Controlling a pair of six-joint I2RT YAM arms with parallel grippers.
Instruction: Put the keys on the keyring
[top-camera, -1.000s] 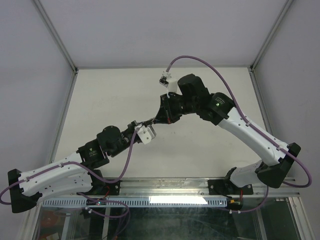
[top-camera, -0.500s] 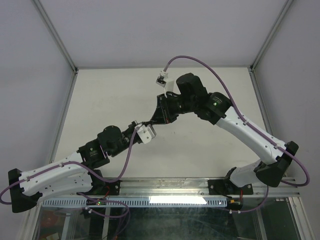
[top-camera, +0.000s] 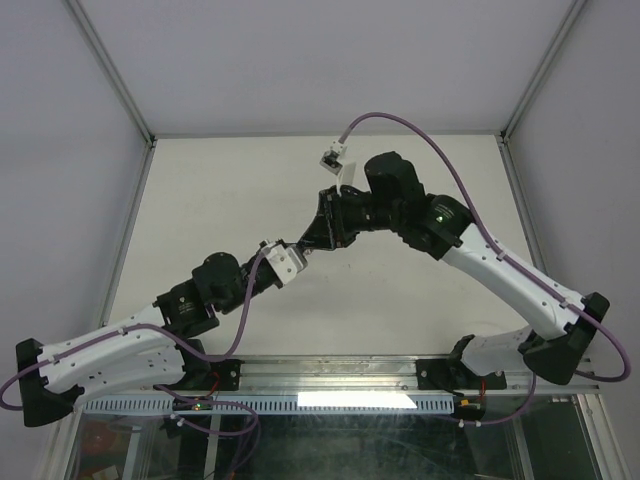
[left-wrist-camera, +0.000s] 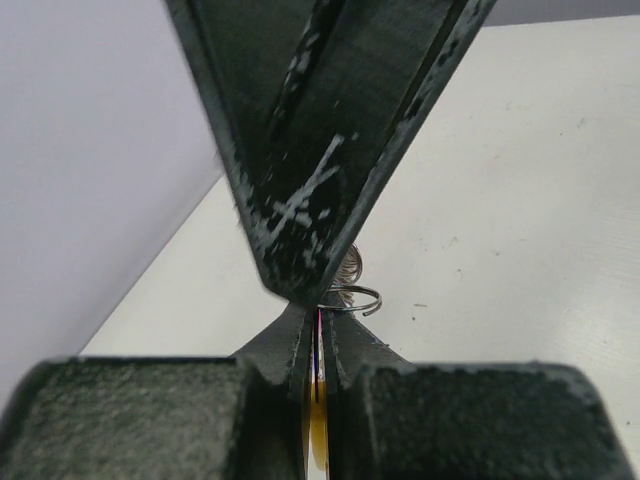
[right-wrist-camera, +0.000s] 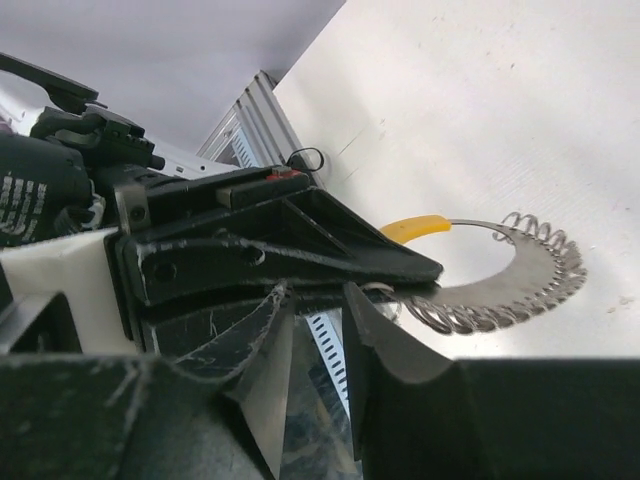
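One keyring (right-wrist-camera: 500, 290) clamped tight in left pincer (left-wrist-camera: 318, 330); right pincer (right-wrist-camera: 318, 295) tip-to-tip, slightly open, whether it is moving cannot tell.

Off-white table (top-camera: 200, 200), pale grey walls (top-camera: 300, 60), aluminium corner posts (top-camera: 110, 70), lit front rail (top-camera: 350, 400).

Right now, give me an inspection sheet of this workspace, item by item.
Surface: off-white table, faintly specked.
Job's things: keyring, coiled with a yellow segment, held in the left pincer; keys not clearly seen, only a small wire loop by the pincer tips.
Clutter: nothing seen.
Grippers: left pincer shut on the keyring's yellow part; right pincer meets it tip to tip, slightly open, any movement unclear.
Cables: purple cable arches over the right arm; another loops by the left arm.
Surroundings: pale walls, aluminium frame posts.
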